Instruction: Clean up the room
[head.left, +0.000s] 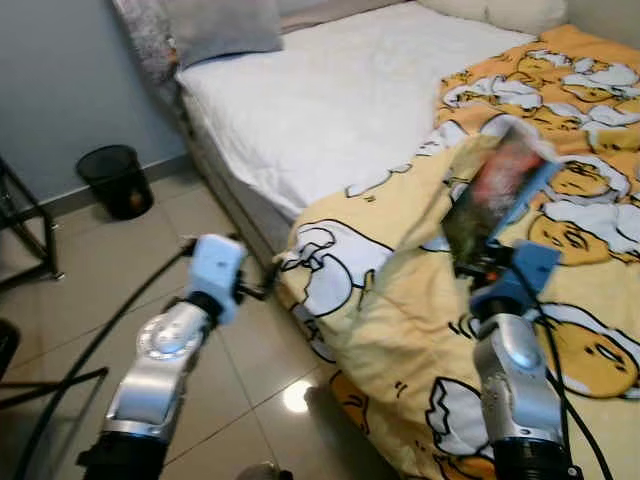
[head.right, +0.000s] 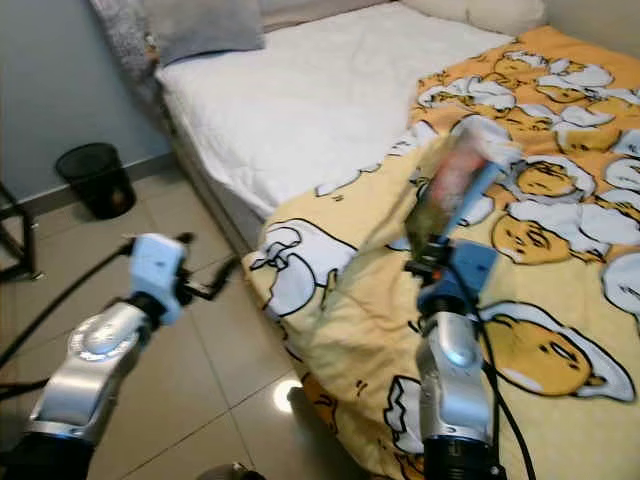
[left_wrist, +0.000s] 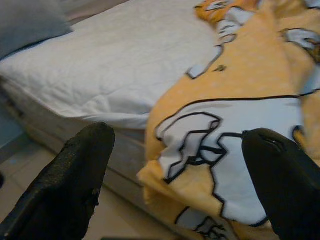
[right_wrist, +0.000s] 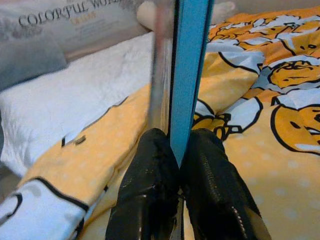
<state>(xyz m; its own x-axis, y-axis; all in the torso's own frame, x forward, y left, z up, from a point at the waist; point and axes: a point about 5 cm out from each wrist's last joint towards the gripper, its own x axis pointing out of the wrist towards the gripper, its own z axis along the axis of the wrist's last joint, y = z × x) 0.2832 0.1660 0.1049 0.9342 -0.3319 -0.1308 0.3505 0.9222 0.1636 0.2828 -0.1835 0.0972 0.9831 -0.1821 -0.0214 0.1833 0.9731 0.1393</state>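
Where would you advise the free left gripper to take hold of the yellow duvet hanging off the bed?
Probably the duvet's hanging corner fold, approached from the floor side. The edge droops free past the mattress, and the open left gripper already faces it.

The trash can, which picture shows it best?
The left eye view: the black trash can stands whole on the floor by the wall. The right eye view shows it too, nearer the picture's edge.
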